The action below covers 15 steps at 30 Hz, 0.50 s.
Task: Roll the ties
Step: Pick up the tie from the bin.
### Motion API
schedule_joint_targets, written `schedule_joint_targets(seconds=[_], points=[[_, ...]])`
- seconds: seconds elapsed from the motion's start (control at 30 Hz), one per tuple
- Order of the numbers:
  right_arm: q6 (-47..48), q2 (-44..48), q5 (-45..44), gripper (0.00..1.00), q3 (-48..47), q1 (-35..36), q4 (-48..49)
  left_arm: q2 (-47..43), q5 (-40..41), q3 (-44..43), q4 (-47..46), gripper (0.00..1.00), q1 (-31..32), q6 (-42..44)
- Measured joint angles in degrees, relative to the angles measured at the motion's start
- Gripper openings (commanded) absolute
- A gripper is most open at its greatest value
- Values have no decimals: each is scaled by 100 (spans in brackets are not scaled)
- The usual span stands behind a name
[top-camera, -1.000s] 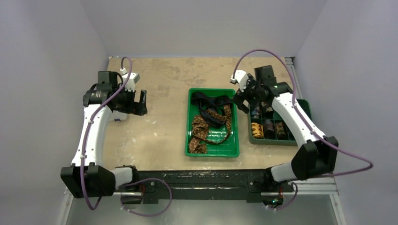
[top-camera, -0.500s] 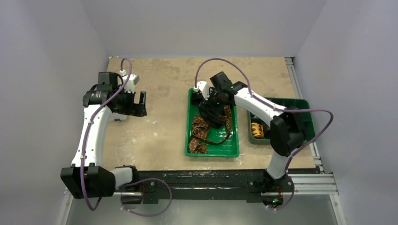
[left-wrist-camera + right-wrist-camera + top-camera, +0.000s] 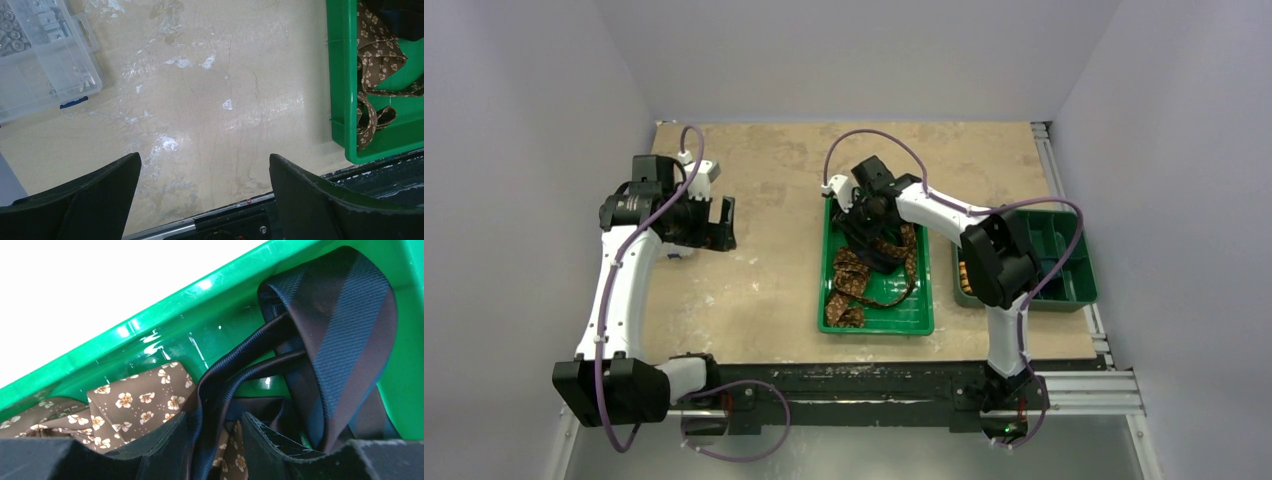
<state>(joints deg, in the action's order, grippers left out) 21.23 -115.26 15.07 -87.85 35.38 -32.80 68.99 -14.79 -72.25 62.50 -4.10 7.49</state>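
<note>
Pale booth around a worn tabletop.
Plain lavender-white walls (image 3: 534,90) close in three sides; the tan table (image 3: 764,290) is scuffed with white patches and evenly lit.

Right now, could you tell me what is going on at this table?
The right gripper is down in the green tray, its fingers either side of a fold of the navy tie, next to the brown flowered tie. Whether it has pinched the fabric yet is unclear. Both ties lie loose, not rolled. The left gripper hangs open over the table, holding nothing.
</note>
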Motion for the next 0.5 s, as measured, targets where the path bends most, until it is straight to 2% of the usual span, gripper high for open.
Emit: schedule_joint_targets(seconds=[0.3, 0.5], points=[[-149, -59, 413, 50, 0, 4, 81, 0, 4, 0, 46, 100, 0, 2], [-195, 4, 549, 40, 13, 26, 107, 0, 4, 0, 61, 100, 0, 2]])
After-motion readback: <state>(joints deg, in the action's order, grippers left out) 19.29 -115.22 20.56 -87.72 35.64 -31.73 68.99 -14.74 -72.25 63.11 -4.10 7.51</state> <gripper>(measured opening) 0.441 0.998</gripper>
